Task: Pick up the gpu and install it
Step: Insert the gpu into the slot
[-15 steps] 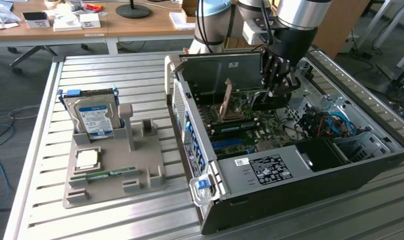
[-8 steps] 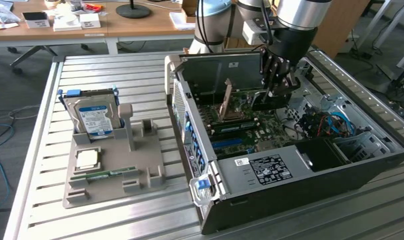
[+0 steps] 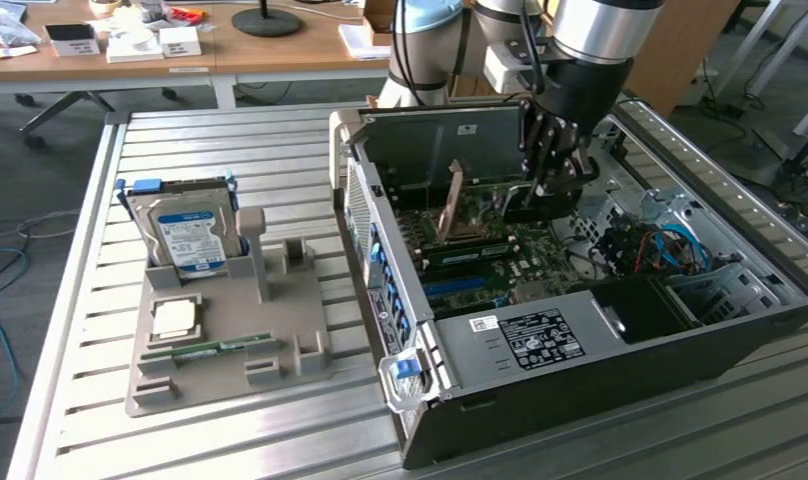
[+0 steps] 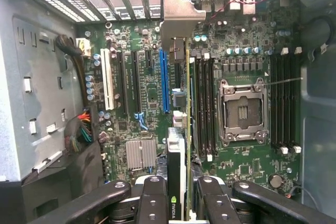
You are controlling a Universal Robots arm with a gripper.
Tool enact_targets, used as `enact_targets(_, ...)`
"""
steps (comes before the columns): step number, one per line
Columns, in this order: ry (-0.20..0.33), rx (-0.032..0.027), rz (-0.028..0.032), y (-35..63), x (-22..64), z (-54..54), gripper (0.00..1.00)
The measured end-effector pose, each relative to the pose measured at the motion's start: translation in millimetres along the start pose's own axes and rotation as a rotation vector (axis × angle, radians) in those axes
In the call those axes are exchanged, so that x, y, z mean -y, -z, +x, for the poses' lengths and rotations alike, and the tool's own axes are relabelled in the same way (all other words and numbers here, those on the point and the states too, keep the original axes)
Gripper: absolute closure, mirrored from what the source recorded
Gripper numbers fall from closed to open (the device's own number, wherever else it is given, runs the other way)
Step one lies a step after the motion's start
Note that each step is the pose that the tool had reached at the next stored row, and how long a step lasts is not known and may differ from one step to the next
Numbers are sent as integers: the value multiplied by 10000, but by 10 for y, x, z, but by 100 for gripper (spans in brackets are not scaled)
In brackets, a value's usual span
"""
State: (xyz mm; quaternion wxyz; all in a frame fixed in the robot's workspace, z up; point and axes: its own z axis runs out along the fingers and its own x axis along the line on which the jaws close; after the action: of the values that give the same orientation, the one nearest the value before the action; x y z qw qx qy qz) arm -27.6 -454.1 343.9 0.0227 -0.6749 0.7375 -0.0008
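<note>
Plainly clamped in the gripper (image 4: 182, 203), the gpu (image 4: 177, 166) shows edge-on, its faces hidden.

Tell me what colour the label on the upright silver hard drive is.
Blue and white. The label shows best in the exterior view.

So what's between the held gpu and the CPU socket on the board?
In the wrist view, a bank of black memory slots runs lengthwise between the gpu, seen edge-on, and the CPU socket.
</note>
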Motion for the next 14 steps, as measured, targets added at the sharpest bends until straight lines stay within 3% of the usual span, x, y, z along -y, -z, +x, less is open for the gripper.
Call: enact_targets(14,1,-2,0,-49,-2,2,73)
